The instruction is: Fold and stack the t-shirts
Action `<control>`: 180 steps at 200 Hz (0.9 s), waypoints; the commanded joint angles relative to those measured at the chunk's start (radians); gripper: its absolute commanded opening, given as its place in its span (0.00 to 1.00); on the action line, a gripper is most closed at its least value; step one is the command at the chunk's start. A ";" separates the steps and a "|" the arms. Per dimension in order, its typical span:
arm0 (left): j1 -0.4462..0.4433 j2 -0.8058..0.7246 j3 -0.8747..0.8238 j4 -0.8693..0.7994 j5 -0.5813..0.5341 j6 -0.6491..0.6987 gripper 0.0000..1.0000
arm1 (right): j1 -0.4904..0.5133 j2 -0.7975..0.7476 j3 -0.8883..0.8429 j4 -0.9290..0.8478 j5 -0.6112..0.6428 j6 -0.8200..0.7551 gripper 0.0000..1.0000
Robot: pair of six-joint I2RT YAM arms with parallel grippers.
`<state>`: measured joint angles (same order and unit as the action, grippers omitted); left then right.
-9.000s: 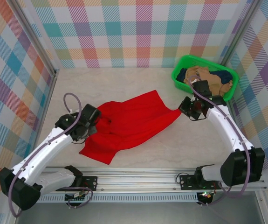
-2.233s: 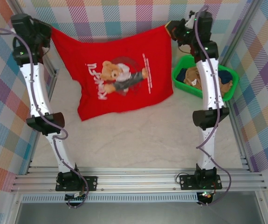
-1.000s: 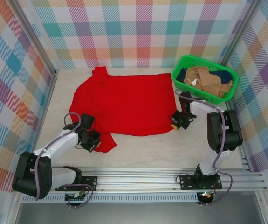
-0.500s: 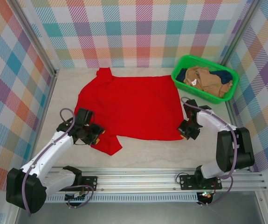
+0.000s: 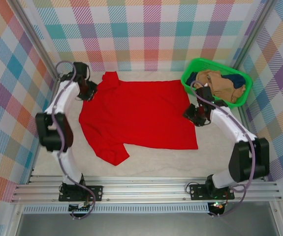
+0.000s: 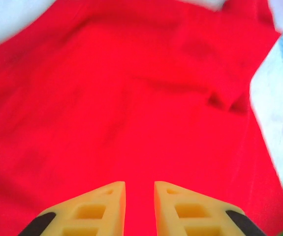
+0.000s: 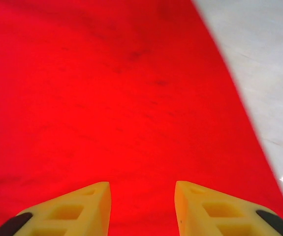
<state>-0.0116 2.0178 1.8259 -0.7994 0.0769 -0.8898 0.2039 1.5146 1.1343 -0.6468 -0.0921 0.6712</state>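
Two claws hover over the red shirt point(image 5: 136, 115), which we see spread flat on the table point(image 5: 220, 157). The left claw point(image 6: 140, 184) is narrowly parted by the far sleeve, the right claw point(image 7: 142, 184) spread wider at the right edge, both gripping nothing. A tan shirt point(image 5: 215, 81) and a navy shirt point(image 5: 238, 79) lie in the green basket point(image 5: 185, 78).

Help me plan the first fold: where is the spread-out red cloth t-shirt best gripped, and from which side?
The red cloth t-shirt lies flat, sleeves to the left, hem to the right. Probably pinch its far sleeve and far hem corner, jaws coming straight down at the edge, since nothing stands up to grab.
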 commanded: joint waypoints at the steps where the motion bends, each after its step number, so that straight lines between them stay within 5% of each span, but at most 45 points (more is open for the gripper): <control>1: 0.028 0.220 0.197 -0.047 0.001 0.070 0.21 | 0.010 0.133 0.075 0.105 -0.166 -0.060 0.37; 28: 0.035 0.433 0.450 -0.128 -0.050 0.105 0.20 | 0.017 0.255 0.162 0.109 -0.166 -0.065 0.36; 45: 0.048 0.485 0.457 -0.150 -0.083 0.114 0.19 | 0.018 0.340 0.209 0.103 -0.161 -0.061 0.38; 86: 0.115 0.328 0.077 -0.058 -0.173 0.064 0.13 | 0.053 0.452 0.306 0.081 -0.150 -0.066 0.37; 132: 0.185 0.059 -0.373 0.115 -0.141 -0.002 0.13 | 0.108 0.572 0.410 -0.003 -0.117 -0.056 0.39; 160: 0.200 -0.048 -0.459 0.146 -0.127 -0.051 0.20 | 0.125 0.631 0.467 -0.053 -0.101 -0.049 0.40; 180: 0.178 -0.074 -0.371 0.139 -0.120 -0.034 0.30 | 0.132 0.642 0.485 -0.050 -0.100 -0.060 0.40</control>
<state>0.1844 1.9923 1.3922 -0.6762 -0.0448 -0.9138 0.3298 2.1399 1.5787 -0.6441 -0.2058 0.6197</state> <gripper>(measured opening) 0.253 0.401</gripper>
